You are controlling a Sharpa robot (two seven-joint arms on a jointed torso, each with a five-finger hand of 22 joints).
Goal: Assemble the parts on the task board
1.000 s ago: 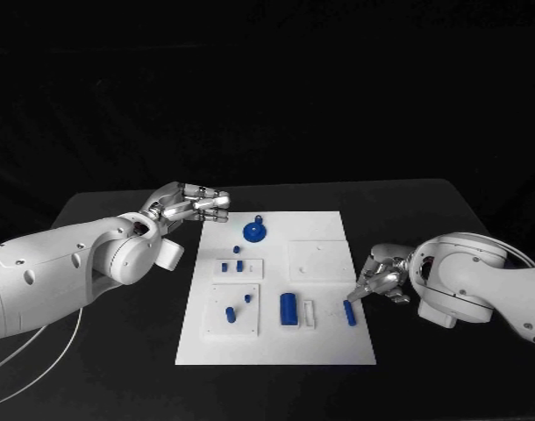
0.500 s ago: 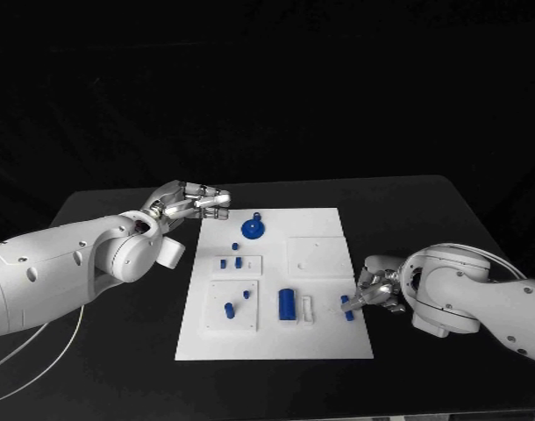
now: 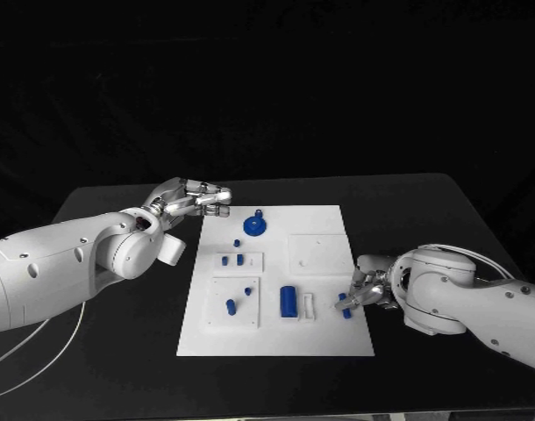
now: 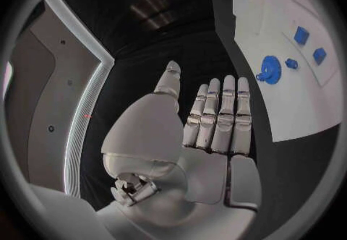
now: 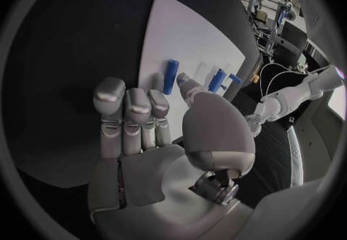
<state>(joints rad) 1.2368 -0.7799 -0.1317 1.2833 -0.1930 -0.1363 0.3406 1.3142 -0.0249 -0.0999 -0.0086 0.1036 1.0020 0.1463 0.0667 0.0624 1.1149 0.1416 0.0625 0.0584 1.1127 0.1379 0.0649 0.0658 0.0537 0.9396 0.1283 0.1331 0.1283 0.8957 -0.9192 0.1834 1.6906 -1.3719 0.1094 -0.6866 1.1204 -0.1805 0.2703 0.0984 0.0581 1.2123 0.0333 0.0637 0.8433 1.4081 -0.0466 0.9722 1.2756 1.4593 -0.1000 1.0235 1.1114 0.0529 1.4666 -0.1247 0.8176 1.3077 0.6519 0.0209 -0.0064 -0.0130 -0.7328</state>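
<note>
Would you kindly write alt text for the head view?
A white rectangular task board lies on a black table, carrying small blue parts. The right hand reaches a blue peg at its right edge; the left hand hovers by its far-left corner.

The right hand point(image 3: 367, 291) partly hides a blue part point(image 3: 346, 309), perhaps touching it.

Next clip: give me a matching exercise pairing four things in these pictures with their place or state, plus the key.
Things:
1. left hand
2. right hand
3. round blue part
4. blue cylinder

Places or states:
A. lying beside a white bar in the board's near half
B. at the task board's right edge, by a small blue peg
C. near the board's far edge
D. off the board's far left corner, holding nothing

Pairs: 1-D, 2-B, 3-C, 4-A
</note>
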